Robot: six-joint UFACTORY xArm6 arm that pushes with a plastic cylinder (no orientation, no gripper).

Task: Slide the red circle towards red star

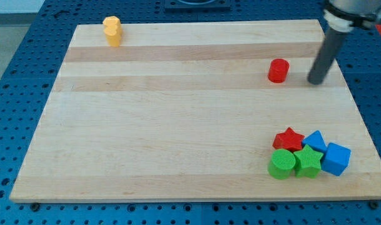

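Nearest the view's bottom, at the right, a tight cluster of blocks sits on the wooden worktop [178,125]: a green circle [282,164] and a green star [307,161] in front, a blue cube [336,158] at the right edge, and behind them the red star [288,139] with another blue block [315,140] touching its right side, its shape not clear.

Farther up, well apart from that cluster, stands the red circle [278,70], a short, upright red cylinder with a flat top, alone on bare wood. It lies almost straight above the red star in the view.

Just to its right, near but not touching, is my tip [315,82], the lower end of the dark rod that slants up to the view's top right. There is no hand on this arm, so nothing opens, closes or holds anything; the rod only pushes.

I judge the step in hand to be the approach, with the push not yet begun. From where it stands, my tip would shove the circle leftward, not toward the star. The next move calls for getting my tip round to the circle's far side, then pushing it toward the view's bottom.

Farthest away, at the top left, two yellow blocks stand together, touching.
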